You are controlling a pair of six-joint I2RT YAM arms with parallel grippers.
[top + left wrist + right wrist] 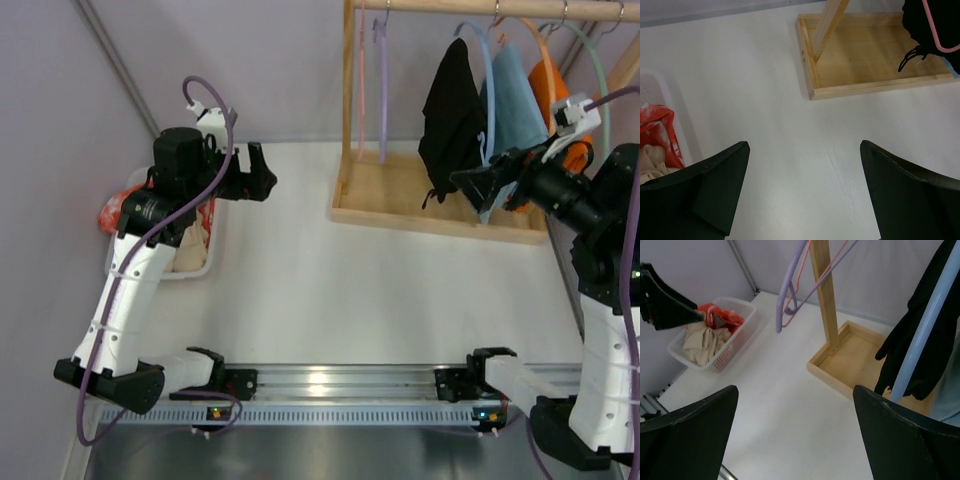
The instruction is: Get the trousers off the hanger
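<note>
Right gripper (795, 390) spread wide, empty; trousers (935, 360) hang long-axis-down on hanger (922, 330), just ahead-right; left gripper (265, 175), also released, well apart

You have open table (320, 290) up to rack base (390, 195); post (348, 100), purple hanger (383, 90) left of trousers (452, 110), blue cloth (512, 95) right.

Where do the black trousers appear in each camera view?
Top view: trousers hang at upper right.
Left wrist: top right corner, partly cut off.
Right wrist: right side, draped over the light blue hanger.
Shared landmark: the wooden tray below them, in all three views.
</note>
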